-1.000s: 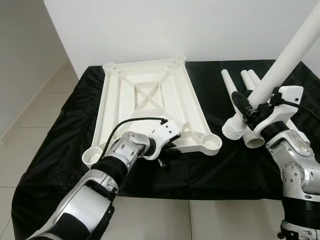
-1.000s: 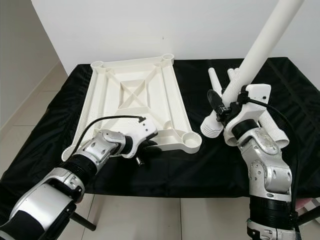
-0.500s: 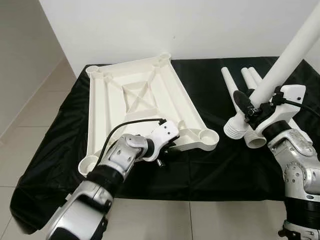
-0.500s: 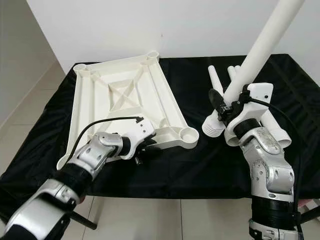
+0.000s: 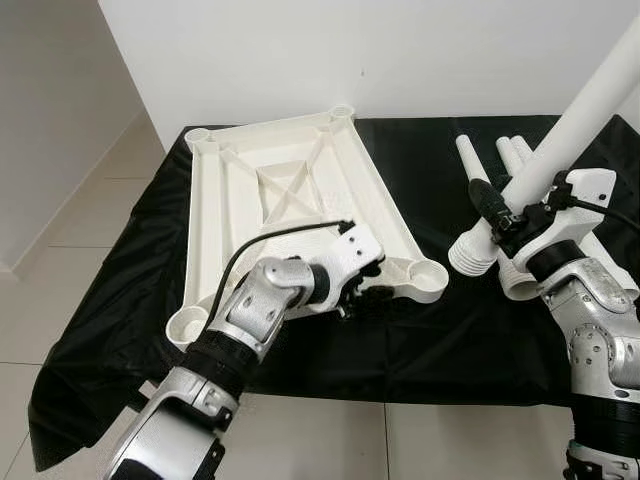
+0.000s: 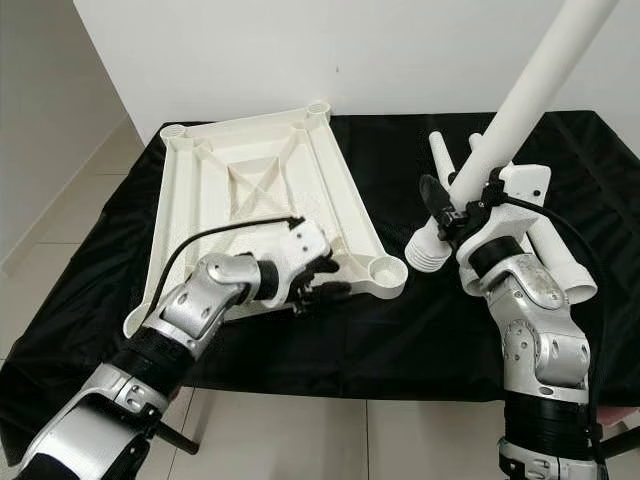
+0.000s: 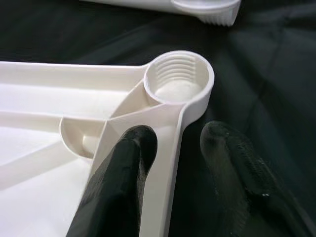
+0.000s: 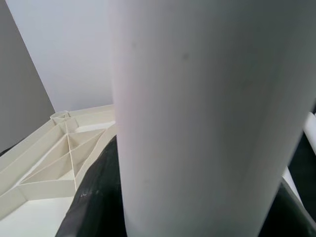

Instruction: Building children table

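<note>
At the tabletop [image 5: 300, 190] near rim, the left tool [image 7: 173, 148] straddles it, while the right tool [image 6: 462, 205] grips a raised leg [image 6: 520, 95].

Setting: indoor room, domestic in look; exact type of room cannot be told.

Walls [image 5: 300, 50]: plain, smooth, white, bare; a corner shows at the robot's left, where a shaded side wall [image 5: 50, 110] meets the back wall.

Floor [image 5: 90, 210]: large pale glossy tiles with thin grout lines, a low skirting along the side wall.

Work surface: black cloth [image 5: 440, 340] draped over a low stand set against the back wall, its edge hanging loose at the front.

Contents on the cloth: white plastic flat-pack furniture parts, namely an upturned ribbed tabletop [image 5: 290, 190] and several tube legs [image 5: 520, 160].
</note>
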Available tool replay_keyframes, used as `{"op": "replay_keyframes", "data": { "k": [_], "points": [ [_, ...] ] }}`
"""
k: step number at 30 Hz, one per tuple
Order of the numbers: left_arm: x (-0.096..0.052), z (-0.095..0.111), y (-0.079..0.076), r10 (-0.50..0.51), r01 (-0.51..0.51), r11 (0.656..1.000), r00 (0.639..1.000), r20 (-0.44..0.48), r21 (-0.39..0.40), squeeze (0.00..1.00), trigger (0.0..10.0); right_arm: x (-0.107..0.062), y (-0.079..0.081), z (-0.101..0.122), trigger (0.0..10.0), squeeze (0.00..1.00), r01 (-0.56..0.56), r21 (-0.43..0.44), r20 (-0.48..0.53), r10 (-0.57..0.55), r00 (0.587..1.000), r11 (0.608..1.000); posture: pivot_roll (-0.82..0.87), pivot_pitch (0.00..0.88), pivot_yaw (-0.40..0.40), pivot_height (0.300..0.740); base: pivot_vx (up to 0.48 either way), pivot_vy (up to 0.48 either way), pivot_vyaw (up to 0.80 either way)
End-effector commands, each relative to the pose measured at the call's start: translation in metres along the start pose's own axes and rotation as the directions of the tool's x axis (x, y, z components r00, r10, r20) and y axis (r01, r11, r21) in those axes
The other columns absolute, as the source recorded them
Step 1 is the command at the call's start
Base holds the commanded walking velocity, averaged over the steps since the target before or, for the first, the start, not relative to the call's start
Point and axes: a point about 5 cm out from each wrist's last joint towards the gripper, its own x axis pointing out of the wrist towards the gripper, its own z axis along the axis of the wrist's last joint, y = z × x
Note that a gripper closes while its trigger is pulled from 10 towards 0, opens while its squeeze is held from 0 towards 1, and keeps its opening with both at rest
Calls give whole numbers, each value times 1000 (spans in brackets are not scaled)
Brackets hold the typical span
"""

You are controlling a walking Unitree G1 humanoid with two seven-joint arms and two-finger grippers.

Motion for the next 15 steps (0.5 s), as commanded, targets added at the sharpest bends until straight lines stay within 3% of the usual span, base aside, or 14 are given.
{"op": "replay_keyframes", "data": {
  "k": [1, 5, 10, 15],
  "points": [
    [1, 0, 10, 145, -146, 988, 989, -8, -47, 0, 10000, -1, -18, -1, 10000, 0, 108, 2, 25, -108, 994, 994, -168, 77, 128, 740, 0, 0, 0],
    [3, 2, 10, 163, -163, 985, 987, -5, -62, 0, 10000, -3, -24, -3, 10000, 0, 148, 6, 30, -149, 988, 989, -168, 74, 120, 740, 0, 0, 0],
    [3, 0, 12, 209, -211, 972, 978, -29, -103, 0, 10000, -2, -30, -5, 10000, 0, 208, 94, 50, -213, 976, 974, -173, 78, 116, 740, 0, 0, 0],
    [1, -10, 12, 216, -222, 970, 974, -69, -103, 0, 10000, 0, -31, -5, 10000, 0, 211, 72, 44, -214, 976, 975, -171, 86, 112, 740, 0, 0, 0]
  ]
}}
